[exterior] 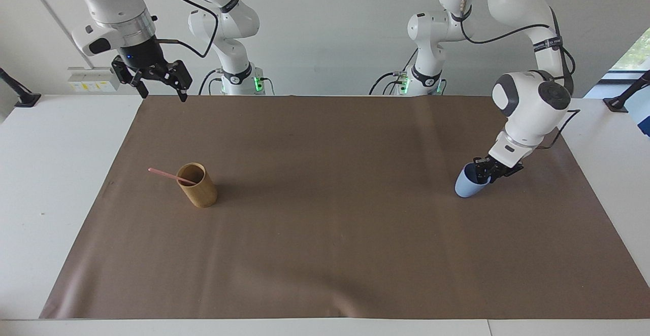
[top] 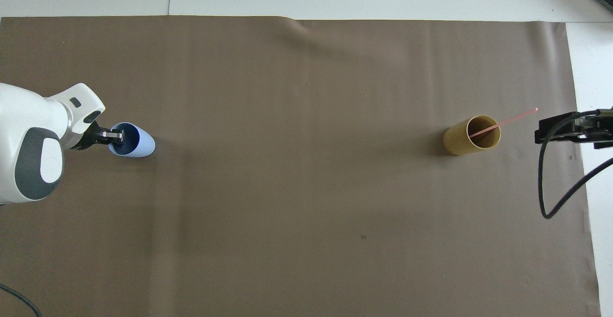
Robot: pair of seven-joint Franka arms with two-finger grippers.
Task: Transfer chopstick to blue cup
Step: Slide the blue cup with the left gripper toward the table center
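The brown mat covers most of the table and serves as the landmark here. The left arm reaches down over the mat's end on its own side, while the right arm waits raised above the mat's other end.

The tan cup stands on the mat toward the right arm's end, and the blue cup stands toward the left arm's end; the two are well apart, with bare mat between them. The blue cup is upright, its mouth facing up.

The left gripper is at that mouth, its claw drawn in and closing on the blue cup's rim, one finger inside the cup and one outside. The right gripper hangs with its claw spread wide and holds nothing.

The chopstick is in the tan cup, its lower end inside and its upper end sticking out slantwise over the mat toward the right arm's end.

The risks, as I judge them: a rim pinch on a tapered, round-based cup is shallow, so the cup could twist or slip out if lifted or dragged quickly. The chopstick leans loosely, so a knock to the tan cup could tip both.
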